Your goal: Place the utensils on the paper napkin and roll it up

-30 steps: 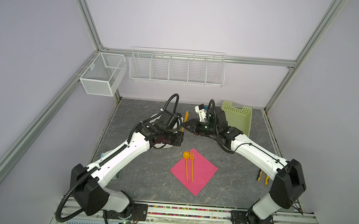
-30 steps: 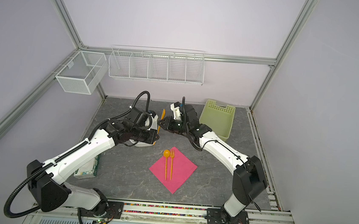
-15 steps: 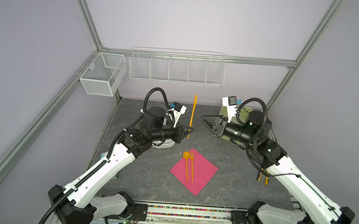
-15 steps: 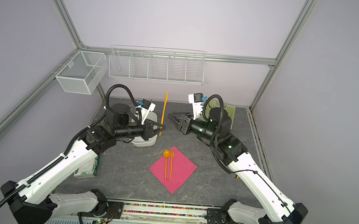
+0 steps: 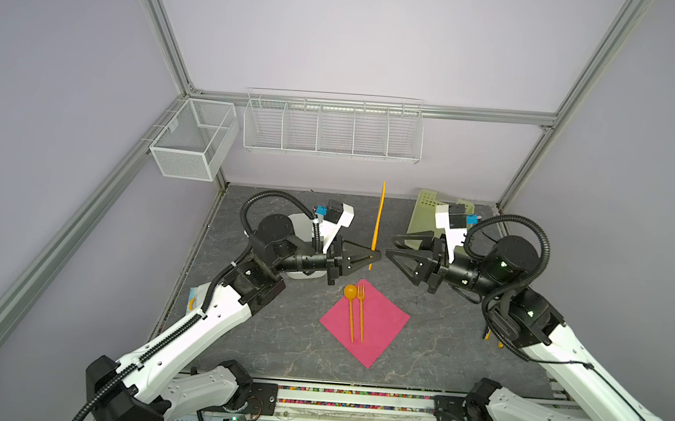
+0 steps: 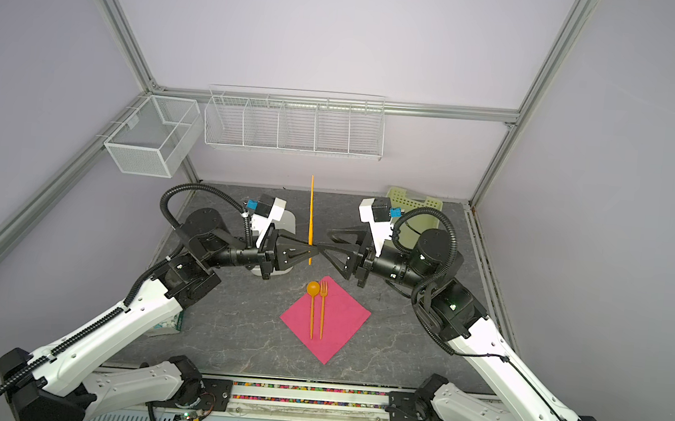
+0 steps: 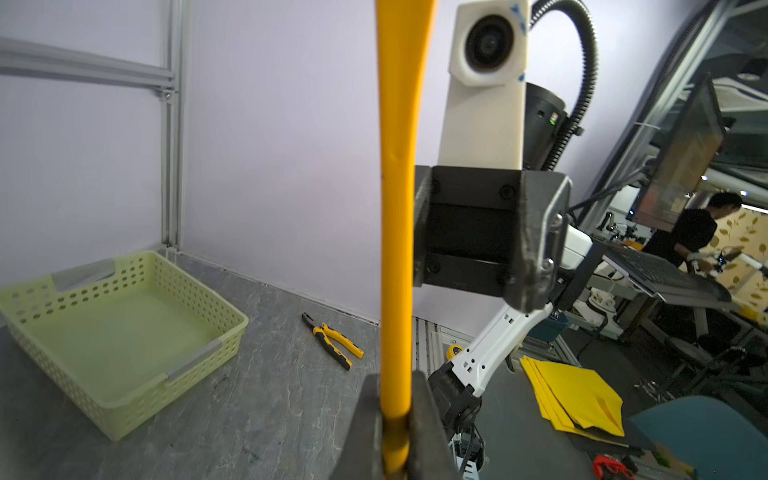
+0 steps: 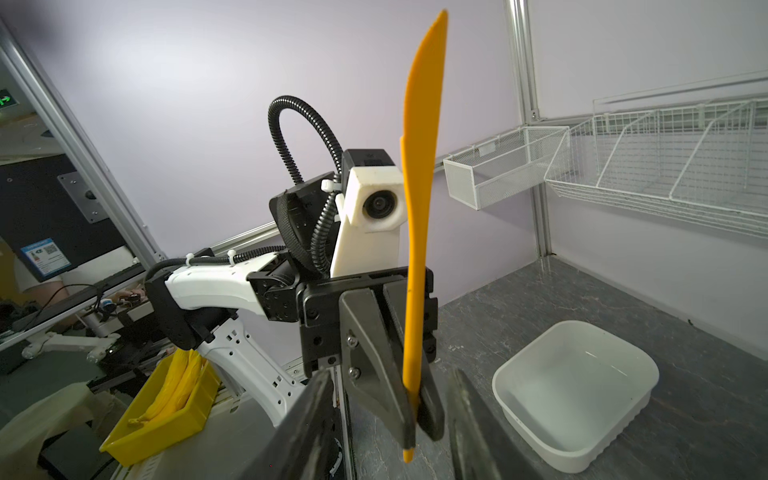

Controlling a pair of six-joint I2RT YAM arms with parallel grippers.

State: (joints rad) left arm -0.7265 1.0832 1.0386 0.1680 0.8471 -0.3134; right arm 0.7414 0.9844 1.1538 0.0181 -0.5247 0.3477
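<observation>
Knife (image 5: 378, 219) upright in left gripper (image 5: 372, 258).
I see it pinched near the handle end; right gripper (image 5: 390, 245) spread, just beside.

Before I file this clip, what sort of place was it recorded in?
Most likely a robotics lab work cell: an aluminium-profile frame with plain lilac panels encloses the grey tabletop, a wire rack hangs on the back wall, and past the frame a person works at a desk.

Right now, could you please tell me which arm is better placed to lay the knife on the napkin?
Left. The left pincer is shut on the upright knife, near the napkin where spoon and fork lie; the right pincer stands open and empty.
</observation>
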